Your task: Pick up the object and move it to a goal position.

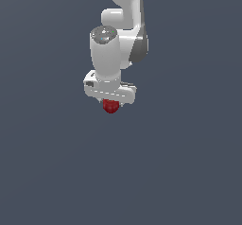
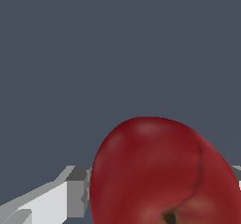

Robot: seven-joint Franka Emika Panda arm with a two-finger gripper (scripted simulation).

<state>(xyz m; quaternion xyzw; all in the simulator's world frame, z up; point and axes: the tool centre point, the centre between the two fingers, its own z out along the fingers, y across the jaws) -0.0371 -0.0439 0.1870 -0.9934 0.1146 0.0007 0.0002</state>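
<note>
In the exterior view we see one white arm (image 1: 118,35) coming down from the top edge, against a plain slate-grey background that fills the whole picture. Working across from the exterior view's left, we first meet the broad white hand of the gripper (image 1: 110,104), with a small dark mark on its near corner. At the middle of its underside sits the object (image 1: 110,107), a small dark-red rounded ball, much narrower than the hand above it. Its upper part is tucked up against the white body, and only its lower half shows below. On the exterior view's right, the hand ends in a rounded corner, and behind it the grey-shaded elbow of the arm rises toward the top edge.

In the wrist view we see a pale grey and white finger (image 2: 70,190) at one side, its inner face meeting the edge of the dark-red ball (image 2: 160,171). The ball fills much of the near field, smooth and glossy, with a shallow crease running down it and a dark dimple low on its surface. A sliver of the other finger (image 2: 236,172) shows at the ball's far edge, so we read the gripper as clamped on the ball, with the ball held between its fingers.
</note>
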